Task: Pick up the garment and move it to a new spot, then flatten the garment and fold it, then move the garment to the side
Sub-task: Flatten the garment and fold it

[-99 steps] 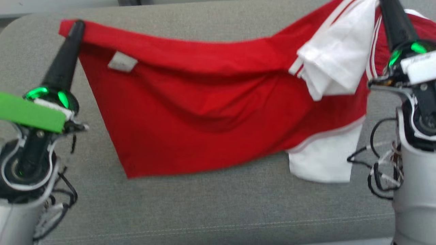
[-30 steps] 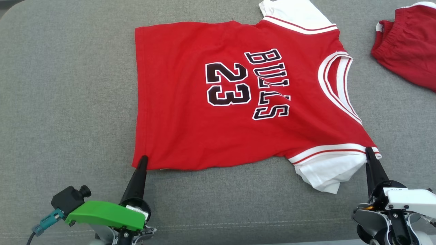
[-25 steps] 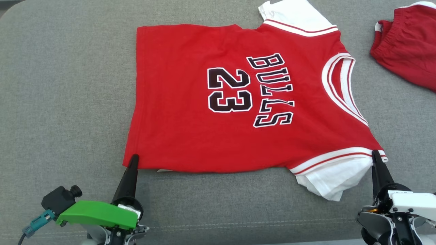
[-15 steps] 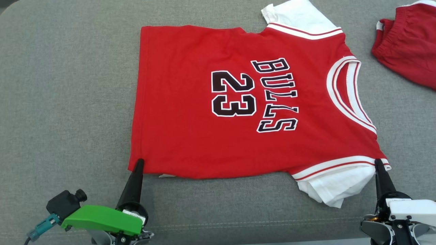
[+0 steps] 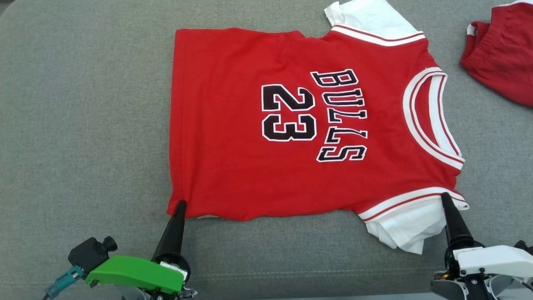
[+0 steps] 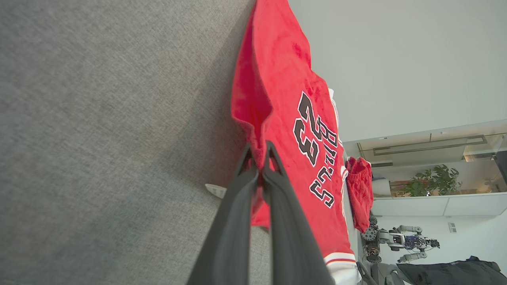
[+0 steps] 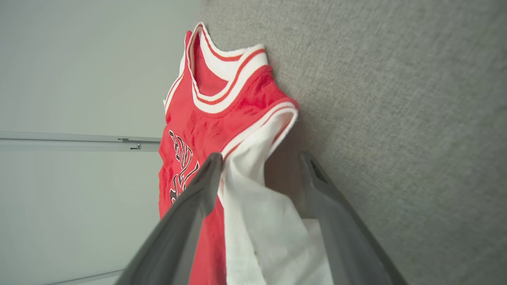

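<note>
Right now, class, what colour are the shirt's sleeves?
The sleeves are white, seen best in the head view.

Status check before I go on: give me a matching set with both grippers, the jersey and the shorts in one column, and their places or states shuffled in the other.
Column A
1. left gripper
2. right gripper
3. jersey
4. shorts

Column B
a. bunched at the far right
b. open, fingers either side of the white sleeve
c. shut on the jersey's near corner
d. spread out, print up

Pairs: 1-c, 2-b, 3-d, 4-a
</note>
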You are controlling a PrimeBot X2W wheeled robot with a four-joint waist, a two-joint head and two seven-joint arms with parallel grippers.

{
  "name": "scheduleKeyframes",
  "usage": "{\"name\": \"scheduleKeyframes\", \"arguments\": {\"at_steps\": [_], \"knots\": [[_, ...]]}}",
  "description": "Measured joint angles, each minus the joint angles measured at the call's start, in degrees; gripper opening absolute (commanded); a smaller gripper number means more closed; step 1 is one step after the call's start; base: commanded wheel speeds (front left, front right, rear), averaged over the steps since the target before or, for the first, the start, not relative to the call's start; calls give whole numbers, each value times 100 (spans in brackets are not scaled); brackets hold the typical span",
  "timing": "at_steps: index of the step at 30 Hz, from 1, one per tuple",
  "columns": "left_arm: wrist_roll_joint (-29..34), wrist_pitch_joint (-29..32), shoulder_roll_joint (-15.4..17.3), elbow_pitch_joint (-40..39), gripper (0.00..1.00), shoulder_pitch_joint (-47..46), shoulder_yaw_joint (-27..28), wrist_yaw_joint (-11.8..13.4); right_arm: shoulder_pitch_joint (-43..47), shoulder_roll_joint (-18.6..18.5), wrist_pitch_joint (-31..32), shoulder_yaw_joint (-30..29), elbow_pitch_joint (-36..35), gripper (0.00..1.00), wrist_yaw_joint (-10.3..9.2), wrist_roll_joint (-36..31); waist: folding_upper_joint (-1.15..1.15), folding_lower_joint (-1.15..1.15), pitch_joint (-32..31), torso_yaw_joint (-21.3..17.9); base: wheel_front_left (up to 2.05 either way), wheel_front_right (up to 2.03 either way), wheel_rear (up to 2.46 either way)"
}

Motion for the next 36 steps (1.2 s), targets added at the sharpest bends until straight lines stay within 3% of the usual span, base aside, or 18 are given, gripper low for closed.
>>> {"name": "scheduleKeyframes", "arguments": {"at_steps": [18, 27, 33, 34, 35, 36], "knots": [[32, 0, -55, -19, 0, 5, -44, 29, 227, -44, 456, 450, 298, 100, 31, -154, 0, 0, 27, -68, 0, 0, 0], [32, 0, -64, -19, 0, 5, -56, 30, 258, -564, 851, 955, 120, 100, 83, -657, 0, 0, 54, -75, 0, 0, 0], [33, 0, -69, -29, 0, 5, -55, 31, 361, -544, 880, 902, 168, 100, 83, -636, 0, 0, 86, -80, 0, 0, 0], [33, 0, -70, -32, 0, 5, -53, 31, 386, -544, 894, 899, 168, 92, 83, -635, 0, 0, 91, -80, 0, 0, 0], [33, 0, -73, -38, 0, 5, -51, 32, 419, -542, 900, 895, 168, 58, 83, -632, 0, 0, 97, -80, 0, 0, 0], [33, 0, -73, -42, 0, 5, -46, 33, 444, -541, 929, 893, 171, 48, 83, -612, 0, 0, 102, -80, 0, 0, 0]]}}
